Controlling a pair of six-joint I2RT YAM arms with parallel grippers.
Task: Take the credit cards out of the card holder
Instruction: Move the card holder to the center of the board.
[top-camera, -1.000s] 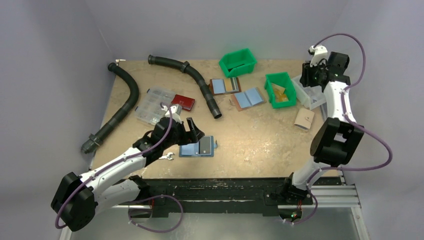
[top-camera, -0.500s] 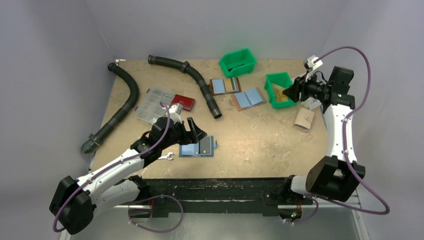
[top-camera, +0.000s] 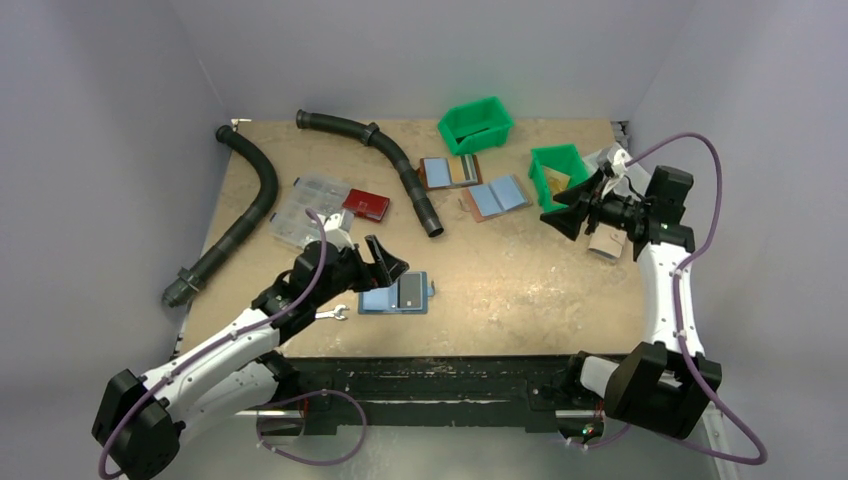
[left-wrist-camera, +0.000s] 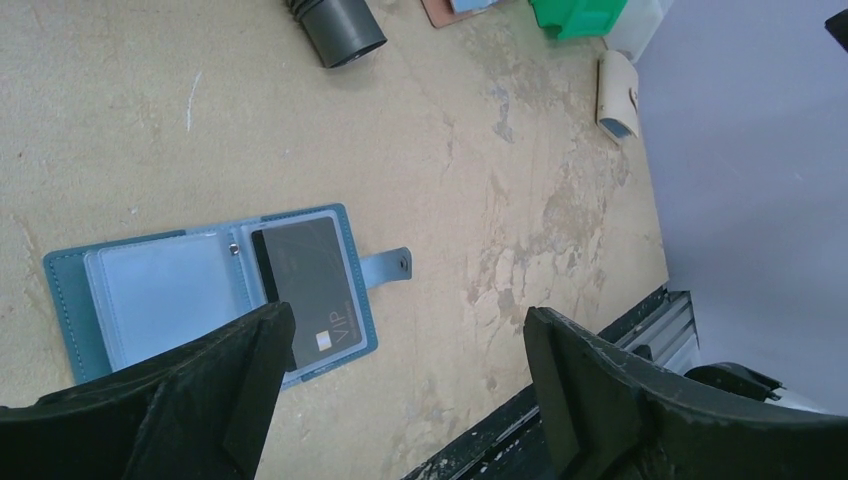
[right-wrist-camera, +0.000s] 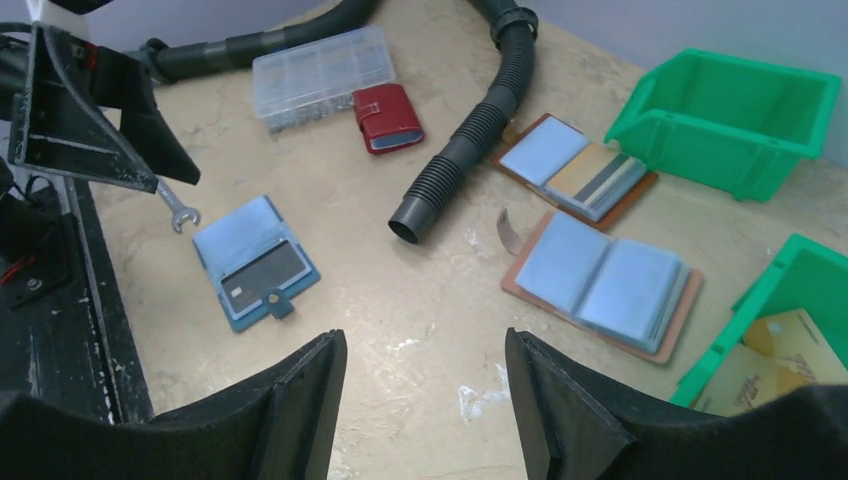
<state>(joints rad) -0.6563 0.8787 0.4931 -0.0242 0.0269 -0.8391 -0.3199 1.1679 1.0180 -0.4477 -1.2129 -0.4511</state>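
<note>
Left gripper (left-wrist-camera: 405, 345): jaws wide apart, empty, touching nothing, held well above the table (top-camera: 520, 280).
Right gripper (right-wrist-camera: 425, 350): jaws apart, empty, raised over the table's right side.
Card holder (left-wrist-camera: 180, 290): lies open and flat, a dark card (left-wrist-camera: 305, 285) in its right pocket.
Holder position: just beside the left gripper, well apart from the right gripper.

Printed "VIP" near one end of the dark grey card (left-wrist-camera: 300, 280) lying in the open card holder (left-wrist-camera: 160, 295); smaller print beside it too fine to read; nothing else legible.
</note>
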